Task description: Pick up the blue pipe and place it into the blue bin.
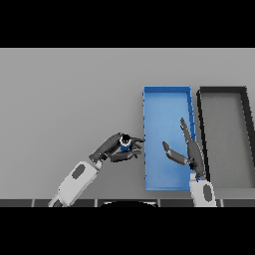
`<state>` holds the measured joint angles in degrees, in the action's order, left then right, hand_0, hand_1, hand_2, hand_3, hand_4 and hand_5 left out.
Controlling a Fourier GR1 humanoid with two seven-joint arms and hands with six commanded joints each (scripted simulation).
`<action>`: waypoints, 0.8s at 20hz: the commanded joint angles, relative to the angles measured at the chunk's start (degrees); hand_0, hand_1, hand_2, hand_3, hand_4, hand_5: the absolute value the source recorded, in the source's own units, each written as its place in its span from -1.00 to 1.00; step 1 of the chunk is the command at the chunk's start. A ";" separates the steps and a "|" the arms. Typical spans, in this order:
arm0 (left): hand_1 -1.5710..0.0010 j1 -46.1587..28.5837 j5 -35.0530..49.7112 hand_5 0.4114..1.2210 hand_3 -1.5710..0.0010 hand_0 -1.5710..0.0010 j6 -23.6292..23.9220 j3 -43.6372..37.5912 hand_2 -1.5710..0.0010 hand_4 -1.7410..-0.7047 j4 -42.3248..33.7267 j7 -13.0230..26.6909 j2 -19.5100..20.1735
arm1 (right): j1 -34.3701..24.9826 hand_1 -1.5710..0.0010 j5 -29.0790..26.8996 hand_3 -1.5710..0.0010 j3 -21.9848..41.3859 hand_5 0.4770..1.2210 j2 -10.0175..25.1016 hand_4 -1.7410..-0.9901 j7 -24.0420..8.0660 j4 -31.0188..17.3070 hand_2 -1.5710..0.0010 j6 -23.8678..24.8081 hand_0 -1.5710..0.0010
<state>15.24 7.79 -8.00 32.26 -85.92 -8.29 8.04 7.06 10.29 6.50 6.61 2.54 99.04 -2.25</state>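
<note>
A short blue pipe with a dark open end sits in my left hand, whose fingers and thumb curl round it. That hand is just left of the blue bin, close to its left wall. The bin is a long rectangular tray lying lengthwise away from me. My right hand is open over the bin's right part, fingers straight and pointing away, thumb spread to the left.
A dark grey bin of similar shape stands directly right of the blue one. The grey table stretches out to the left and behind.
</note>
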 commanded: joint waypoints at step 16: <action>-1.00 0.40 -1.44 1.00 -0.90 -1.00 -0.03 1.79 -1.00 -1.00 -4.21 7.24 0.76 | 1.91 1.00 -10.19 1.00 -1.41 -0.65 0.43 0.45 3.62 4.37 1.00 -6.14 1.00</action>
<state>15.67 6.44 -8.12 34.05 -90.13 -1.01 8.79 8.92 0.06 5.06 7.08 6.51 103.44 -8.37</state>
